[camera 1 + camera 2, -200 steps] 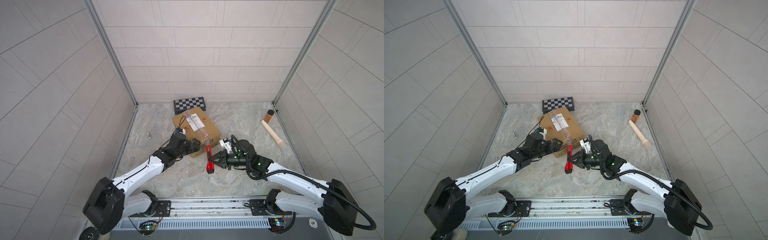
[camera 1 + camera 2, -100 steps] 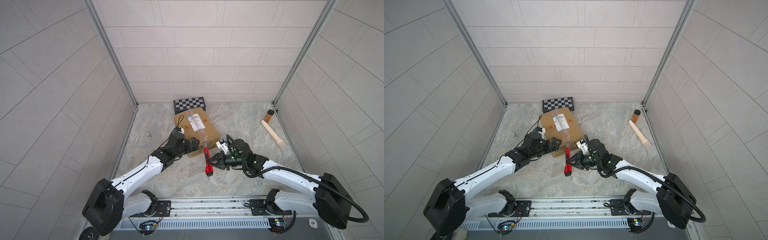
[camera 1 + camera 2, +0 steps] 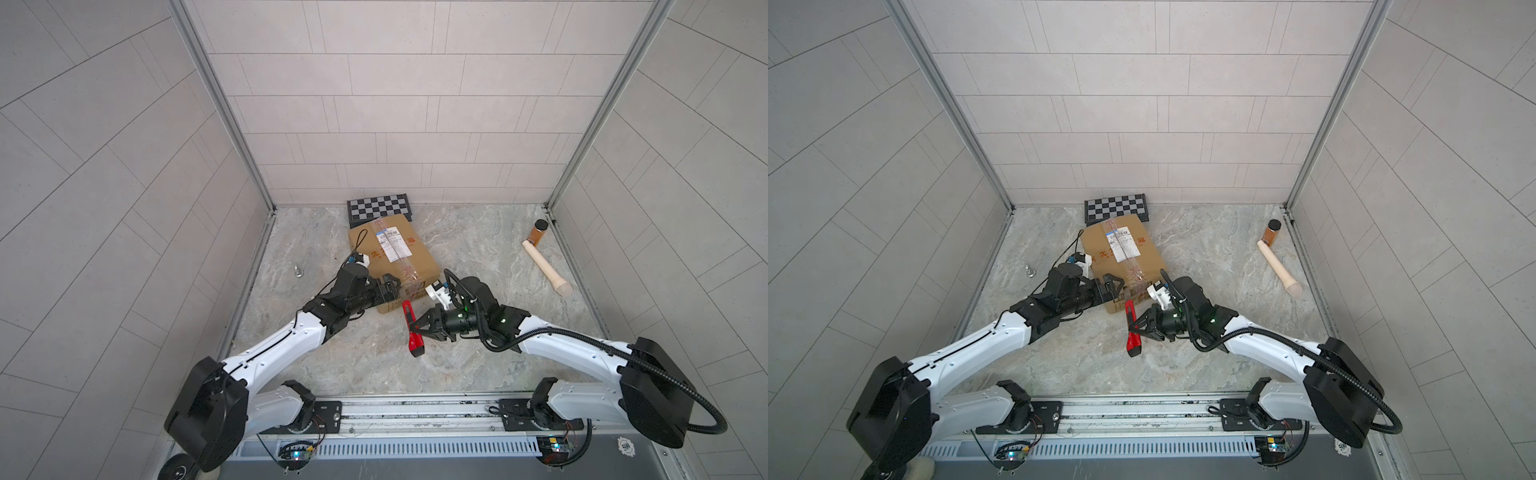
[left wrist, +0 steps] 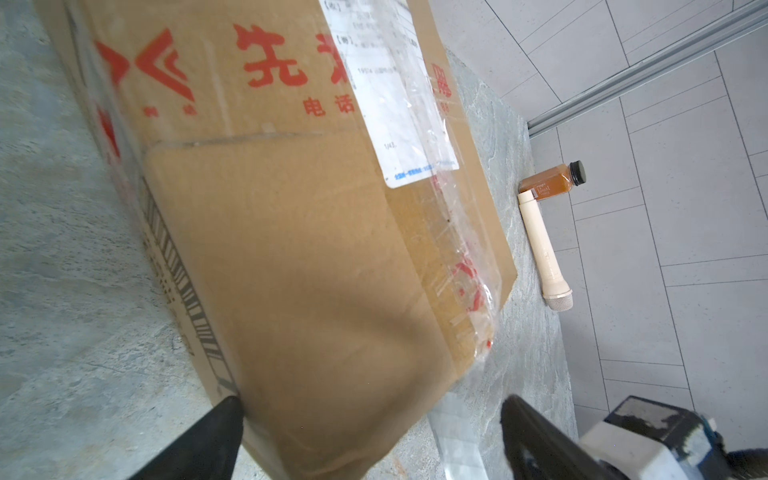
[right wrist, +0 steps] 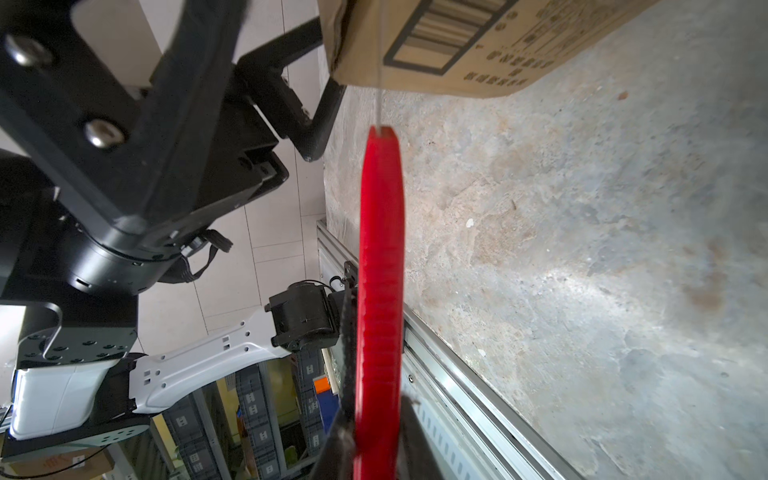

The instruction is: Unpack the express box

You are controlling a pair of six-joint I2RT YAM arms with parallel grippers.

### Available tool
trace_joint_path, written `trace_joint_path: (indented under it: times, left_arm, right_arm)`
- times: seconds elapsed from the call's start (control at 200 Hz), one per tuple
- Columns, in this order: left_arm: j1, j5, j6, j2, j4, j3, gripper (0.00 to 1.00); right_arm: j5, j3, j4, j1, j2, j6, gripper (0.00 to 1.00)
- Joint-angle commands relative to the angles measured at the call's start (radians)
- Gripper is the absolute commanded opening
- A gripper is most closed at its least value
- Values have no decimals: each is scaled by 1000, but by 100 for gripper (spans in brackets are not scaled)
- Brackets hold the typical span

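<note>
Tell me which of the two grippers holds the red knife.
The right gripper: it is shut on the red knife, whose blade points at the express box. The left gripper stands open around the box's near corner and grips nothing.

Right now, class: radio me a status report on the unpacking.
Left gripper open, fingers straddling express box corner. Right gripper shut on red cutter, blade at box's near face. Box taped shut. Nothing blocking.

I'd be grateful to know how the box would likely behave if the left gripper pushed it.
The box sits broad and low on the smooth stone floor, so it would probably slide or swivel rather than tip. Its corrugated walls look stiff, though a push from the open left gripper at the corner might dent them. Weight cannot be judged.
</note>
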Motion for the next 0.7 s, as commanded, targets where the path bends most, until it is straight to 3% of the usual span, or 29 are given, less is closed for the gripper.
trace_joint_path:
  times: [0.0,0.14,0.37,0.566,0.696]
  left_arm:
    - [9,9,13,-3,27,8,100]
    - [64,28,49,-6,-10,29,100]
    - [301,73,157,-15,-77,138,100]
    - [418,99,244,184,-53,315,100]
    - [440,132,279,346,-26,453,100]
  right_arm:
    - [18,46,-131,-3,-67,-81,0]
    - [92,1,-342,-51,-207,-117,0]
    - [167,-102,-542,-168,-468,-139,0]
    - [197,-54,-572,-175,-413,-205,0]
    - [201,24,-588,-174,-327,-270,0]
